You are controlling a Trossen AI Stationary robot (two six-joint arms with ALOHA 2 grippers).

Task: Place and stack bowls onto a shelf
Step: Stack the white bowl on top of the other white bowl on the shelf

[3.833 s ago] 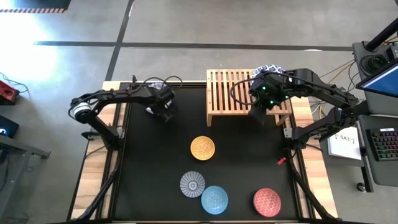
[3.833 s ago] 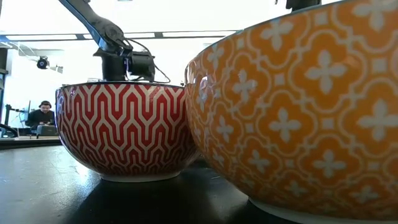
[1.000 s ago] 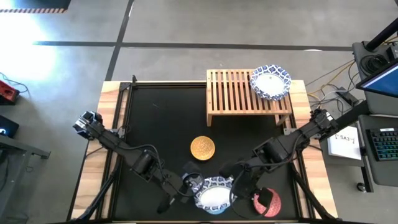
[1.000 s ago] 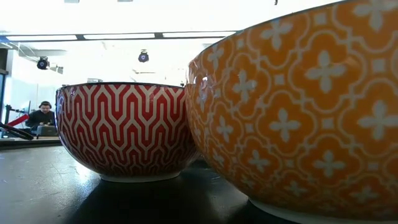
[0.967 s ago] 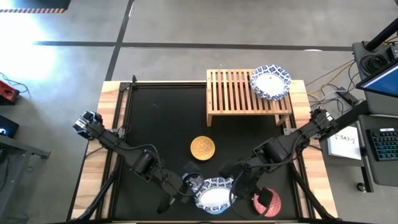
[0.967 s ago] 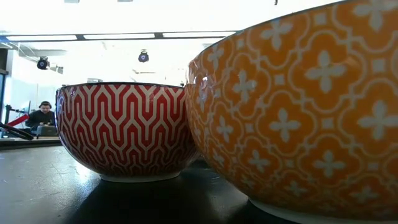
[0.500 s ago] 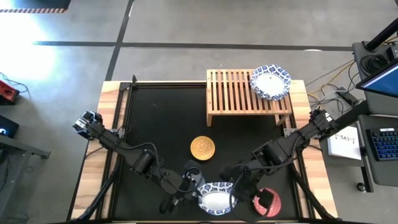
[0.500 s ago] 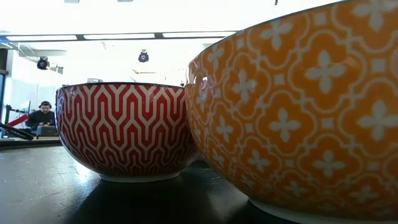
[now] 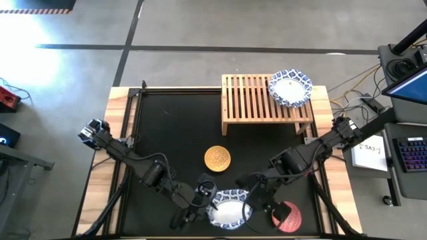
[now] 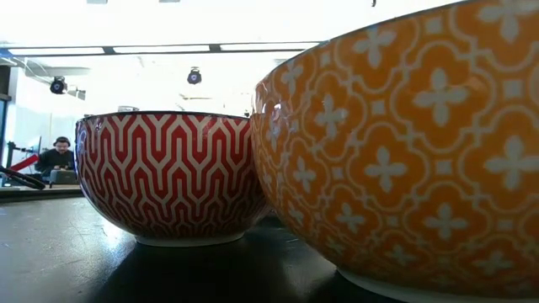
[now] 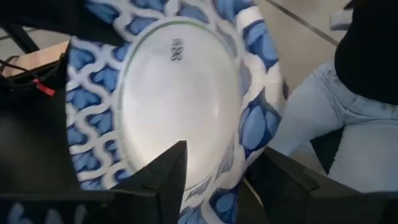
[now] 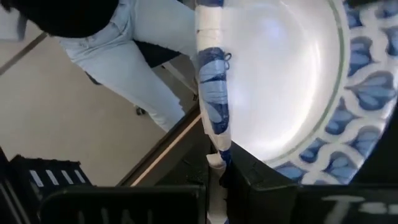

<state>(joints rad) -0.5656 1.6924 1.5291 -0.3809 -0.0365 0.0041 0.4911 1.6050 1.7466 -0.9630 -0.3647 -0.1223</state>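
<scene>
A large white bowl with a blue-patterned rim (image 9: 229,208) hangs between my two grippers over the table's near edge. My right gripper (image 9: 254,200) is shut on its right rim. My left gripper (image 9: 207,199) stands open at the left rim, one finger (image 11: 169,169) over the white inside and the other (image 11: 278,180) outside the wall. A second white and blue bowl (image 9: 290,88) rests on the right end of the wooden slat shelf (image 9: 250,103). On the black mat stand the yellow bowl (image 9: 217,159) and the red bowl (image 9: 288,217). My right gripper pinches the bowl's rim (image 12: 216,144) on its right side, one finger inside the wall and one outside. The fingers come from the table's right, slanting down. The bowl is held up clear of the table, tipped.
The red bowl (image 10: 173,177) and the yellow bowl (image 10: 404,160) fill the low view. A person in jeans (image 11: 339,124) sits just beyond the table's near edge (image 12: 165,146). The shelf's left slats are bare. Both arms cover the mat under the held bowl.
Both grippers have stayed near the table's near edge. The white bowl between them has tipped a little while staying in the air.
</scene>
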